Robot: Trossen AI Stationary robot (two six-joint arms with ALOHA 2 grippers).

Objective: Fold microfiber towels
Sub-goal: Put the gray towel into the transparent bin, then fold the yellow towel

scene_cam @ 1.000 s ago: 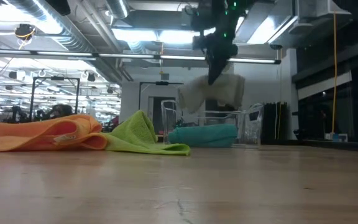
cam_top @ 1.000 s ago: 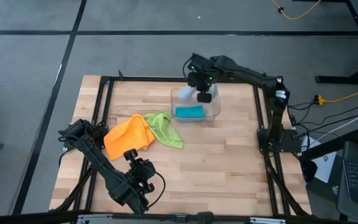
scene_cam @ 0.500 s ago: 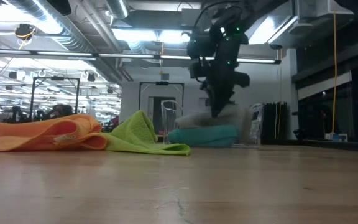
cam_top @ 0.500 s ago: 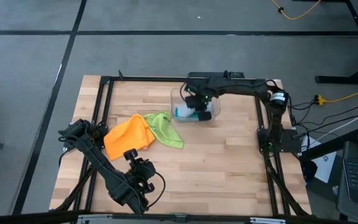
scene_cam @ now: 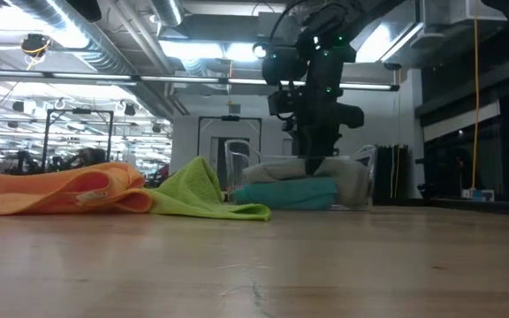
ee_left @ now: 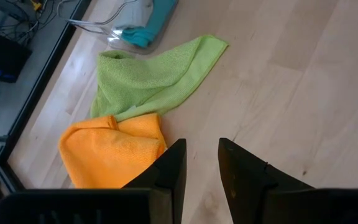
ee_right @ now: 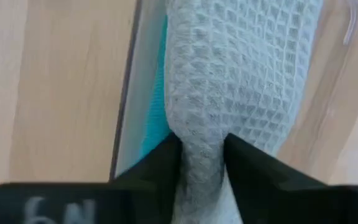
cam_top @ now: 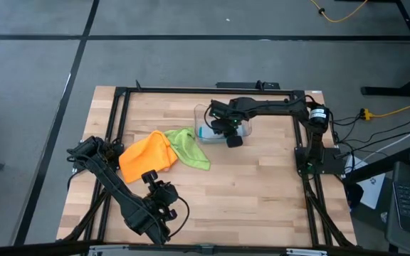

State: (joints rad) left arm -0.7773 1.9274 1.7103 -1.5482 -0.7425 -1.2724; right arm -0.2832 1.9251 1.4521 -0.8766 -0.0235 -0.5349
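Observation:
A pale grey-blue waffle towel (scene_cam: pixel 303 168) lies on a folded teal towel (scene_cam: pixel 285 193) inside the clear bin (scene_cam: pixel 237 163) at the table's far middle. My right gripper (ee_right: pixel 201 140) reaches down into the bin, opening around the pale towel. In the high view the right arm covers most of the bin (cam_top: pixel 199 112); a strip of teal (cam_top: pixel 206 130) shows. An orange towel (cam_top: pixel 146 158) and a lime green towel (cam_top: pixel 191 148) lie crumpled on the table, edges touching. My left gripper (ee_left: pixel 201 146) hovers open near the front left, above bare wood beside the orange towel (ee_left: pixel 114 152). My right gripper is letting go of a bunched fold of the pale grey-blue towel (ee_right: pixel 201 158) between its two fingers (ee_right: pixel 163 162). The fingers come from above, pointing steeply down. The towel spreads out beyond the fingers and rests on the teal towel (ee_right: pixel 157 127) in the bin.
A black metal frame (cam_top: pixel 123 99) runs round the wooden tabletop. The bin's clear wall (ee_right: pixel 126 93) stands close beside my right fingers. Bare wood (cam_top: pixel 255 185) stretches across the near right of the table.
My right gripper has come down and toward the table's near edge, carrying the pale towel from above the bin into it. The towel, which hung clear below the fingers, now lies on the teal towel.

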